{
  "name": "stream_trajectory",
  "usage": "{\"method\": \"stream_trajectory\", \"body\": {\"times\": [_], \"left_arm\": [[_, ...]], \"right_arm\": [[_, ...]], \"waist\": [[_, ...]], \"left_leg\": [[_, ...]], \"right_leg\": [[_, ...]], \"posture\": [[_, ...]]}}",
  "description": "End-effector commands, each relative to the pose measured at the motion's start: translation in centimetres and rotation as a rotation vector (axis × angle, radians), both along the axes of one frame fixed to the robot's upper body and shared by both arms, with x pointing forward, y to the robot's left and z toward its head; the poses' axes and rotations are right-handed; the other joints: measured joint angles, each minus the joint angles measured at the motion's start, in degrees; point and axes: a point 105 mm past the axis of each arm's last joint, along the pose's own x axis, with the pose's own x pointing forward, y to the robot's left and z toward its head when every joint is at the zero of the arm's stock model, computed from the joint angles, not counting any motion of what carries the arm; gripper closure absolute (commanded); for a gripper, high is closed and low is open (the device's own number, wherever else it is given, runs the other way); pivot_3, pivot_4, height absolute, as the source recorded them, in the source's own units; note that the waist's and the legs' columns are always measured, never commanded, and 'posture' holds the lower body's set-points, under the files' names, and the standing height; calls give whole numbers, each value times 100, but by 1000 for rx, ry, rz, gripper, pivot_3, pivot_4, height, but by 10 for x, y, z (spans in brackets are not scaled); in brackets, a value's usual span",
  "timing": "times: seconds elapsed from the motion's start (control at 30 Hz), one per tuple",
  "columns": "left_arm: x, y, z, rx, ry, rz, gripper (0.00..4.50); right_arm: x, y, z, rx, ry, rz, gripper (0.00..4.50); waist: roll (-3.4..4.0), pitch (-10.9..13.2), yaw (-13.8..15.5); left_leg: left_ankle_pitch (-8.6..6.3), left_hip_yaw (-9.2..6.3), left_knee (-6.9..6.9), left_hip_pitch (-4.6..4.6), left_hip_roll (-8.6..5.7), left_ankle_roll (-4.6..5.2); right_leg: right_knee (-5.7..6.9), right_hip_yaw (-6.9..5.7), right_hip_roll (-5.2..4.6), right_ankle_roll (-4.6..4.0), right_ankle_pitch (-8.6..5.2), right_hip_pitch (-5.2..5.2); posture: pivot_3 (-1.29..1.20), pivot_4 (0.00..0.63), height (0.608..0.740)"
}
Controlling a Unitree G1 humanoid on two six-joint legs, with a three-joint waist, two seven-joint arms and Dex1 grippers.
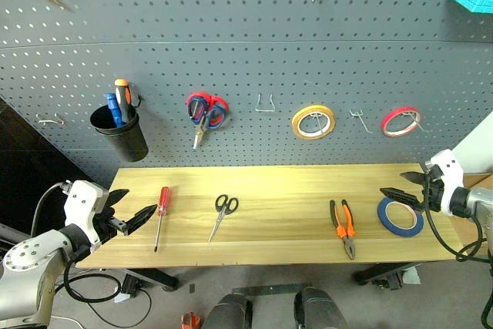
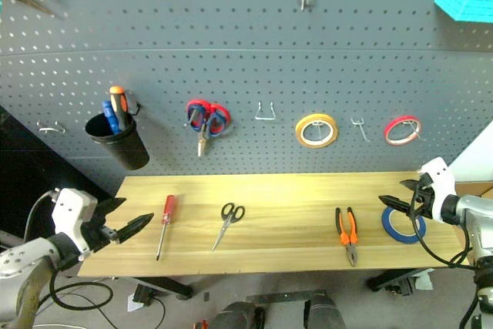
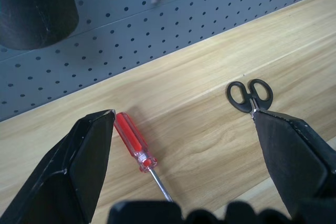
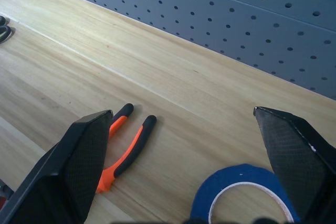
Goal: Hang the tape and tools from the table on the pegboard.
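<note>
1. Opening step, by the look of it: the left gripper [image 1: 135, 216] and right gripper [image 1: 400, 187] hover with fingers apart, nothing held.
2. The blue tape [image 1: 400, 216] lies flat on the worktop [image 1: 285, 190] beneath the right gripper; a descent and pinch on its rim seems next.
3. The screwdriver [image 1: 160, 216], scissors [image 1: 222, 215] and pliers [image 1: 343, 226] lie lengthwise, handles toward the pegboard [image 1: 246, 59].

You had four items flat on the wood worktop [image 1: 293, 182]: red-handled screwdriver [image 1: 159, 216], black scissors [image 1: 223, 215], orange-black pliers [image 1: 343, 226], blue tape ring [image 1: 400, 216] far right. Grey pegboard [image 1: 246, 44] stood behind.
</note>
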Motion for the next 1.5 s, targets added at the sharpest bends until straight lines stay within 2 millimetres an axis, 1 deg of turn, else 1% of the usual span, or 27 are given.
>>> {"method": "stream_trajectory", "body": {"times": [0.03, 0.17, 0.23, 0.27, 0.4, 0.5, 0.6, 0.63, 0.67, 0.77, 0.87, 0.93, 1.0, 1.07, 1.13, 1.2, 1.23, 1.3, 1.33, 1.37, 1.4, 1.5], "left_arm": [[2, -1, 13, 18, -42, -22, 19], [5, 0, 16, -12, -57, -6, 19], [5, -1, 16, -1, -52, -10, 19], [5, -2, 15, 6, -44, -24, 19], [4, -11, 14, 15, -26, -75, 19], [4, -27, 11, 9, -11, -136, 19], [3, -54, 4, 17, 4, -234, 19], [6, -69, 4, -4, -5, -266, 19], [8, -79, 5, -20, -12, -285, 19], [9, -121, -1, -51, -15, -396, 19], [8, -152, -16, -38, 0, -477, 19], [7, -169, -26, -15, 4, -527, 19], [14, -195, -36, -12, -18, -561, 19], [19, -218, -39, -15, -43, -595, 19], [23, -234, -43, 2, -55, -630, 19], [25, -241, -42, -3, -61, -645, 19], [31, -250, -41, -33, -66, -642, 19], [34, -278, -36, -59, -88, -699, 19], [33, -291, -34, -67, -95, -734, 19], [29, -298, -32, -62, -103, -768, 19], [27, -303, -31, -57, -109, -791, 19], [23, -308, -23, -72, -126, -803, 19]], "right_arm": [[1, -2, 13, -11, -36, 5, 0], [1, -1, 13, -12, -34, 6, 0], [0, -1, 13, -16, -30, 8, 0], [-1, -2, 11, -26, -21, 4, 0], [-1, -4, 9, -39, -10, -21, 0], [5, -8, 2, -82, -7, -83, 0], [4, -6, -5, -97, 26, -91, 0], [3, -6, -12, -125, 63, -94, 0], [2, -6, -17, -145, 90, -98, 0], [4, -14, -23, -201, 124, -157, 0], [8, -20, -28, -219, 149, -215, 0], [5, -17, -31, -225, 173, -202, 0], [5, -13, -38, -223, 206, -215, 0], [5, -10, -41, -212, 223, -226, 0], [6, -7, -42, -202, 233, -227, 0], [6, -4, -42, -191, 242, -228, 0], [7, -3, -44, -186, 251, -242, 0], [6, -3, -51, -188, 272, -264, 0], [5, -3, -54, -194, 278, -273, 0], [5, -4, -56, -199, 281, -281, 0], [4, -3, -58, -201, 284, -286, 0], [3, 2, -64, -181, 293, -290, 0]], "waist": [[-1, 7, -1], [-2, 27, -1], [-3, 38, -2], [-3, 43, -2], [-13, 121, -5], [-18, 182, -5], [-15, 187, -6], [-14, 202, -6], [-14, 219, -6], [-19, 287, 2], [-18, 334, -6], [-19, 363, -15], [-15, 416, -18], [-36, 475, -15], [-47, 535, -15], [-52, 612, -36], [-47, 649, -48], [-50, 731, -55], [-56, 760, -56], [-62, 773, -59], [-64, 783, -63], [-73, 843, -94]], "left_leg": [[-1, 0, 0, 0, 0, 0], [-1, -1, 0, 0, 1, -1], [-1, -1, 0, -1, 1, -1], [-1, -1, 0, -2, 1, -1], [-2, 0, 0, -2, 2, -1], [-2, -1, 1, -10, 3, -2], [-1, 0, 3, -47, 2, -2], [0, 0, 5, -72, 2, -2], [1, 0, 7, -83, 2, -3], [1, -2, 8, -89, 1, -5], [1, 2, 8, -92, -1, -4], [0, 2, 6, -92, -1, -4], [-1, 1, 4, -91, 1, -5], [-1, 3, 10, -95, -1, -3], [-1, 1, 13, -99, 0, -2], [0, 3, 15, -100, 0, -3], [0, 3, 15, -102, 0, -3], [0, 3, 14, -102, 1, -2], [0, 2, 16, -105, 1, -2], [0, 1, 18, -114, 1, -2], [3, 1, 20, -120, 1, -6], [7, 9, 23, -122, -1, -14]], "right_leg": [[0, 0, 0, 1, 0, 0], [0, 0, 0, 2, -2, 0], [0, -1, 0, 5, -3, 0], [0, -1, 0, 6, -4, 0], [0, 0, 0, 6, -4, -1], [0, 0, 0, 3, -3, -9], [0, 0, -1, -18, 10, -45], [2, 0, -1, -19, 11, -71], [4, -1, -2, -20, 12, -80], [4, -4, -3, -22, 13, -82], [2, -2, -6, -22, 14, -82], [1, -2, -5, -22, 13, -83], [1, -4, -5, -22, 13, -82], [1, -3, -6, -22, 14, -82], [3, -6, -6, -21, 14, -85], [4, -4, -6, -20, 14, -86], [6, -3, -6, -20, 14, -89], [9, -4, -6, -20, 14, -91], [9, -7, -6, -20, 15, -92], [10, -8, -6, -19, 15, -97], [10, -10, -6, -16, 17, -100], [4, -7, -8, -15, 17, -102]], "posture": [[-33, 152, 740], [-35, 161, 740], [-35, 161, 740], [-39, 171, 740], [-40, 193, 740], [-39, 207, 740], [-38, 225, 740], [-38, 228, 740], [-41, 230, 740], [-49, 241, 740], [-62, 256, 740], [-69, 272, 740], [-69, 284, 740], [-66, 303, 740], [-68, 311, 740], [-86, 335, 740], [-93, 344, 740], [-88, 362, 740], [-82, 366, 740], [-78, 369, 740], [-76, 371, 740], [-61, 377, 740]]}}
